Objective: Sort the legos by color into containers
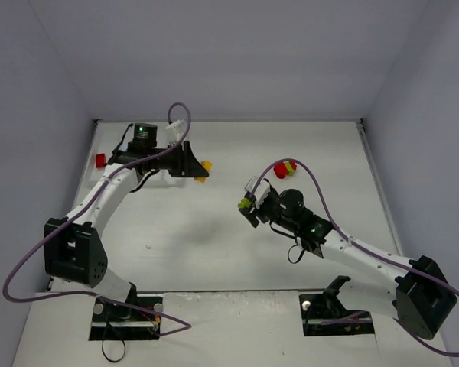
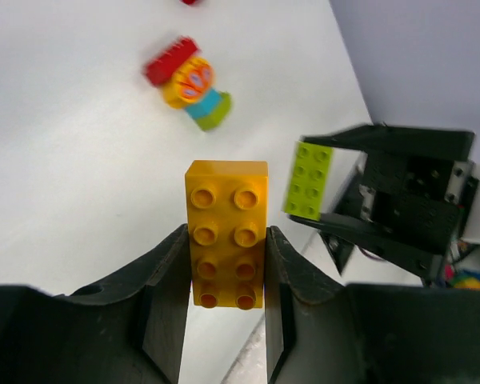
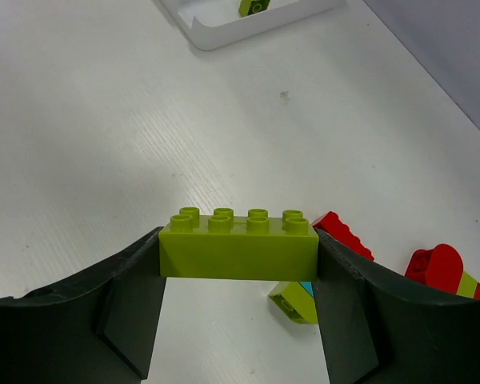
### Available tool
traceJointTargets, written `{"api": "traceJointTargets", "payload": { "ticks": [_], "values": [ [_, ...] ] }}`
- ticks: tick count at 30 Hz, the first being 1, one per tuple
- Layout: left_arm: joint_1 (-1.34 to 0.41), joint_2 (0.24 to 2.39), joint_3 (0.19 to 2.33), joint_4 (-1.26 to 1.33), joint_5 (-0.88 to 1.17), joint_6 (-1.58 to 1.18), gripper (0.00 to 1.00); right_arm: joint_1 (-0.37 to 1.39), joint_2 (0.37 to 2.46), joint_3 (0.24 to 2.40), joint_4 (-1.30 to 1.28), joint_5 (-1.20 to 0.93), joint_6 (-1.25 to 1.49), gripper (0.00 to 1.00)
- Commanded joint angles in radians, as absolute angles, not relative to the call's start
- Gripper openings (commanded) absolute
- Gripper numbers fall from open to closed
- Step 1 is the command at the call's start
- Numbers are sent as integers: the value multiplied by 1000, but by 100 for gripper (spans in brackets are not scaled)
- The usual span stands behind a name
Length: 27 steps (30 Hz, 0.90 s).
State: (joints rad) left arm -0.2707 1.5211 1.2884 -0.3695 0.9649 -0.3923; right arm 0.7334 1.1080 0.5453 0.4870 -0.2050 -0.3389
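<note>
Right gripper point(image 3: 238, 240) clamped end to end on a lime brick point(image 3: 238, 254); loose red and lime pieces point(image 3: 298, 302) just beyond at 4 o'clock; tray point(image 3: 224, 34) far off at 12 o'clock, second lime brick point(image 3: 252, 6) inside. Left gripper point(image 2: 226, 240) pinches a yellow brick point(image 2: 226, 210) across its long sides. Bricks likely light, rigid, slick-walled: take the flat walls squarely, never the studs

Open table point(image 1: 191, 237) at centre, brick clump point(image 1: 284, 168) close beyond right end effector point(image 1: 249, 203)
</note>
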Motion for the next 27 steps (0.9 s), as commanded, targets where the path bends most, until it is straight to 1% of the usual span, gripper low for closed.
{"api": "traceJointTargets", "payload": {
  "ticks": [1, 2, 3, 5, 6, 7, 10, 16, 20, 22, 26, 27],
  "values": [
    [-192, 1502, 1368, -365, 886, -347, 0, 733, 1094, 569, 552, -184, -319, 0],
    [-178, 1512, 1387, -391, 832, -327, 0, 733, 1095, 571, 552, -187, -315, 0],
    [-170, 1549, 1409, -423, 693, -287, 0, 733, 1092, 569, 552, -189, -311, 0],
    [-155, 1619, 1498, -509, 538, -250, 0, 733, 1083, 566, 552, -198, -307, 0],
    [-152, 1640, 1525, -524, 475, -230, 1, 733, 1078, 565, 554, -199, -301, 0],
    [-144, 1663, 1564, -534, 357, -226, 1, 733, 1069, 558, 563, -210, -298, 0],
    [-121, 1756, 1621, -541, 166, -235, 1, 733, 1054, 552, 568, -216, -288, 0],
    [-80, 1920, 1738, -606, -13, -215, 1, 735, 1028, 546, 563, -222, -282, 1],
    [-48, 1954, 1726, -578, -37, -216, 3, 735, 1026, 545, 561, -229, -279, 1],
    [-31, 1963, 1726, -580, -34, -216, 10, 733, 1028, 543, 564, -236, -275, 2],
    [-26, 1988, 1723, -587, -41, -215, 15, 733, 1031, 545, 569, -244, -273, 2],
    [-26, 1991, 1720, -583, -40, -215, 21, 733, 1029, 545, 569, -245, -273, 2]
  ]
}}
